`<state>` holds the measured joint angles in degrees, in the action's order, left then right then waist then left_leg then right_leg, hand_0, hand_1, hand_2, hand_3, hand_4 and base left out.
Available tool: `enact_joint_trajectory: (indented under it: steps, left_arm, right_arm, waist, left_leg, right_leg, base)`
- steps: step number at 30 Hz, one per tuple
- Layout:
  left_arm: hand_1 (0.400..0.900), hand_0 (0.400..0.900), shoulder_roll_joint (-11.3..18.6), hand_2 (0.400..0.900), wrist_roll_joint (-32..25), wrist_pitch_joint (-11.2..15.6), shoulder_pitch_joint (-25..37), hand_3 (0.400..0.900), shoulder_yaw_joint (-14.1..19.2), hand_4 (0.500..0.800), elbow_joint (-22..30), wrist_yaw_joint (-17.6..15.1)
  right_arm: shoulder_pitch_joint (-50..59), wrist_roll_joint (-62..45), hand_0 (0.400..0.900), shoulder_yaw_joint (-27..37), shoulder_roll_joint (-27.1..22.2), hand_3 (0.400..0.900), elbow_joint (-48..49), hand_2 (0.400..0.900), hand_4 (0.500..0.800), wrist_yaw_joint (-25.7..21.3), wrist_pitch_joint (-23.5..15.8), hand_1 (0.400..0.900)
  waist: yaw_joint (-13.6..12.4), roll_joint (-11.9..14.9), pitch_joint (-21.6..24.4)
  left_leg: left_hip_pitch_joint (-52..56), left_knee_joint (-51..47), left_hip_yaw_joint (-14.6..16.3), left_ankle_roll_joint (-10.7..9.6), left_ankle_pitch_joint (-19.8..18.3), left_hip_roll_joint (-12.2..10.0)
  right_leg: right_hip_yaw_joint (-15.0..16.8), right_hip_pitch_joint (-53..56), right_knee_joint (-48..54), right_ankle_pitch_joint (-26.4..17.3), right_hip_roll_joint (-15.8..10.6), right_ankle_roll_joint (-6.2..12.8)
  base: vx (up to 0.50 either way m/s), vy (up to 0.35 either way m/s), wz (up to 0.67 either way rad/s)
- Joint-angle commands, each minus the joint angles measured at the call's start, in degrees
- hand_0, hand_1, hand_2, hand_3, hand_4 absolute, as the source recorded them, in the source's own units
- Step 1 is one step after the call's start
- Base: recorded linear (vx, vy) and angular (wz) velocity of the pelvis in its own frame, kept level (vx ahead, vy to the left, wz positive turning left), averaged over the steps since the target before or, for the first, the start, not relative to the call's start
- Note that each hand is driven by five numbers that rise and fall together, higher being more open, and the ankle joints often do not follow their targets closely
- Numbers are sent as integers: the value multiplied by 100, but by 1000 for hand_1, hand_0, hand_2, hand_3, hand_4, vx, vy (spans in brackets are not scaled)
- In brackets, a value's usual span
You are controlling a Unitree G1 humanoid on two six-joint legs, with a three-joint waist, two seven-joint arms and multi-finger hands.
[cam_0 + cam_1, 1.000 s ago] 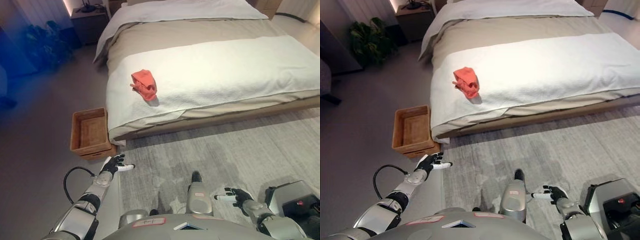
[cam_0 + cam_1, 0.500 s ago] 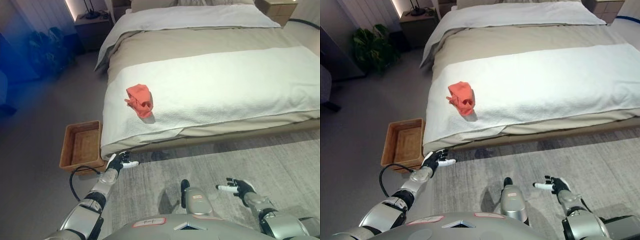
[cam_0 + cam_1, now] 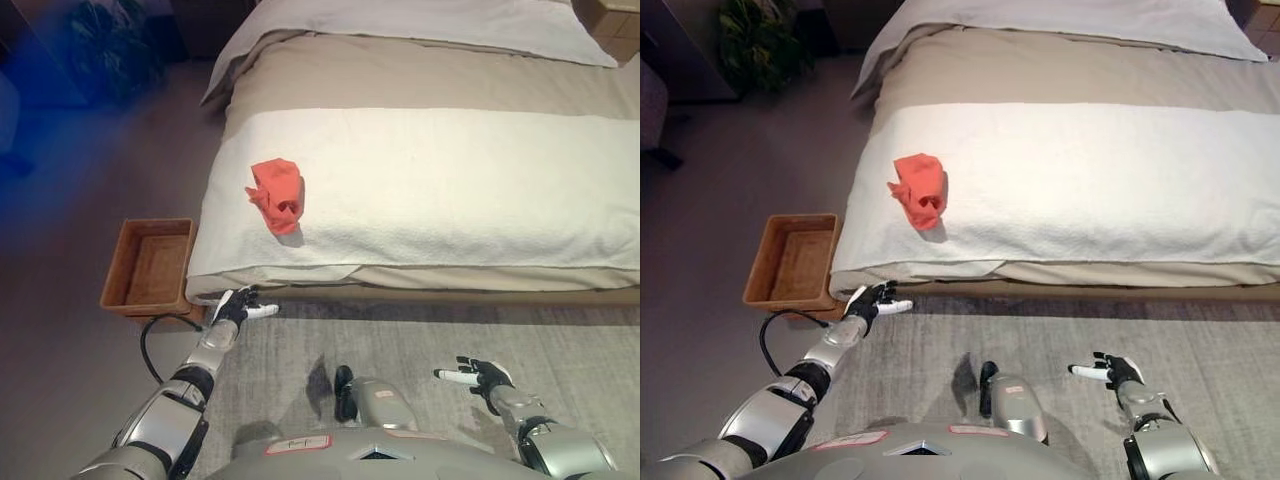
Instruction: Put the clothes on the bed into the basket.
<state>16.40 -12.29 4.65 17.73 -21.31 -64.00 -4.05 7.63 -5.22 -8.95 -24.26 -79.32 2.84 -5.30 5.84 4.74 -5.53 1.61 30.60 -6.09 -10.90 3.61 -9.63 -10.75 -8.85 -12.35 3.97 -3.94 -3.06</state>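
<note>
One crumpled red-orange garment [image 3: 277,194] lies on the bed [image 3: 450,190], on the white blanket near the bed's left edge and a little back from its near edge, well apart from both hands. Beside the bed's near left corner a brown woven basket [image 3: 148,267] stands on the bare floor [image 3: 70,200], just left of the hanging blanket, and nothing shows inside it. The left hand [image 3: 233,305] is stretched forward well above the floor, just below the near left corner of the bed and just right of the basket's near right corner; its fingers are spread and relaxed, with a white-tipped one pointing right, and it holds nothing. The right hand [image 3: 478,376] hovers over the grey rug [image 3: 420,335] at the near right, well short of the bed, its fingers likewise loosely spread and empty, with a white-tipped one pointing left. Behind the white blanket the bed shows a beige cover and, farther back, a pale grey one. At the far left of the right eye view a leafy plant [image 3: 758,40] stands on the floor.
</note>
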Motion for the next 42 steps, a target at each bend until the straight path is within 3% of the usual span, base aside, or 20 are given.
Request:
enact_joint_trajectory:
  steps: [1, 2, 3, 4, 6, 9, 15, 18, 23, 25, 28, 35, 42]
  left_arm:
    - [900, 900, 414, 900, -185, 359, 311, 900, 118, 800, 455, -105]
    - [900, 900, 416, 900, -198, 359, 290, 900, 120, 800, 454, -98]
    - [900, 900, 438, 900, -215, 378, 223, 900, 165, 800, 454, -94]
    - [900, 900, 435, 900, -215, 377, 213, 900, 162, 800, 457, -94]
    - [900, 900, 464, 900, -189, 385, 120, 900, 208, 800, 408, -67]
    - [900, 900, 470, 900, -190, 405, 60, 900, 275, 800, 349, -69]
    - [900, 900, 485, 900, -208, 431, -107, 900, 359, 800, 381, -63]
    - [900, 900, 534, 900, -165, 421, -209, 900, 431, 800, 527, -81]
    - [900, 900, 661, 900, 287, 404, -37, 900, 354, 800, 379, -273]
    - [900, 900, 776, 900, 561, 353, 162, 900, 272, 800, 265, -391]
    - [900, 900, 962, 900, 1196, 239, 766, 900, 199, 800, -328, -991]
    - [900, 900, 1036, 900, 1088, 73, 2223, 900, 102, 800, -1328, -1632]
    - [900, 900, 1530, 900, 1035, -4, 2878, 900, 193, 800, -1655, -2045]
  right_arm:
    - [-58, -180, 900, -142, -362, 900, -282, 900, 800, -159, -96, 900]
    - [-70, -161, 900, -135, -360, 900, -287, 900, 800, -160, -99, 900]
    - [-96, -109, 900, -128, -349, 900, -294, 900, 800, -190, -127, 900]
    - [-106, -108, 900, -128, -352, 900, -292, 900, 800, -191, -128, 900]
    - [-195, -61, 900, -115, -337, 900, -303, 900, 800, -200, -162, 900]
    - [-230, -6, 900, -134, -350, 900, -331, 900, 800, -195, -180, 900]
    - [-107, 129, 900, -278, -360, 900, -272, 900, 800, -136, -187, 900]
    - [9, 252, 900, -400, -336, 900, -147, 900, 800, -72, -183, 900]
    - [151, 314, 900, -462, -259, 900, -69, 900, 800, -29, -166, 900]
    - [289, 309, 900, -514, -269, 900, -56, 900, 800, -47, -165, 900]
    - [487, 311, 900, -592, -289, 900, 31, 900, 800, -109, -203, 900]
    - [869, 183, 900, -773, -438, 900, -64, 900, 800, -221, -166, 900]
    - [1123, 129, 900, -979, -453, 900, 31, 900, 800, -260, -193, 900]
  waist:
    - [-190, 73, 68]
    - [-247, 74, 46]
    - [-362, -22, 35]
    - [-390, -9, -11]
    - [-513, -210, -28]
    - [-584, -303, -42]
    - [-697, -432, 76]
    - [-790, -535, 214]
    - [-822, -401, 306]
    - [-822, -353, 297]
    - [-803, -215, 170]
    - [-597, -27, -327]
    - [-453, 112, -631]
  left_leg:
    - [-855, -443, 693, 580, 233, 200]
    - [-961, -682, 736, 559, 255, 135]
    - [-1269, -1630, 700, 492, 462, 2]
    - [-1157, -1688, 733, 486, 457, 5]
    - [-1202, -2891, 579, 342, 963, -205]
    - [-1245, -3396, 373, 280, 1053, -173]
    - [-1116, -3326, 259, 255, 1051, -109]
    - [-1066, -3124, 301, 386, 818, 43]
    - [-1075, -2875, 611, 541, 462, 290]
    - [-1164, -2799, 728, 559, 409, 293]
    - [-1413, -2741, 901, 546, 356, 243]
    - [-2194, -2421, 733, 484, 434, 138]
    - [-2679, -2134, 849, 454, 347, 73]
  right_leg:
    - [887, 508, 884, -906, -18, 574]
    - [924, 622, 911, -884, -15, 598]
    - [1006, 785, 960, -794, 58, 684]
    - [1029, 855, 961, -768, 50, 683]
    - [1197, 1130, 974, -547, 200, 736]
    - [1421, 1328, 851, -296, 254, 727]
    - [1840, 1595, 735, -24, 202, 785]
    - [2052, 1687, 582, 192, -142, 958]
    - [2235, 1534, 691, 103, -591, 1217]
    - [2282, 1316, 746, 6, -680, 1276]
    - [2240, 969, 886, -172, -798, 1383]
    - [2129, 319, 909, -361, -707, 1350]
    - [2256, -288, 956, -656, -714, 1411]
  base:
    - [262, 10, -64]
    - [380, 87, -89]
    - [290, 76, -65]
    - [329, 111, -69]
    - [301, 101, -54]
    - [244, 70, -49]
    - [196, 110, -71]
    - [216, 251, -92]
    - [96, 163, -63]
    - [-25, 112, -53]
    - [-126, 30, -25]
    - [-160, -11, 2]
    - [-113, 20, -23]
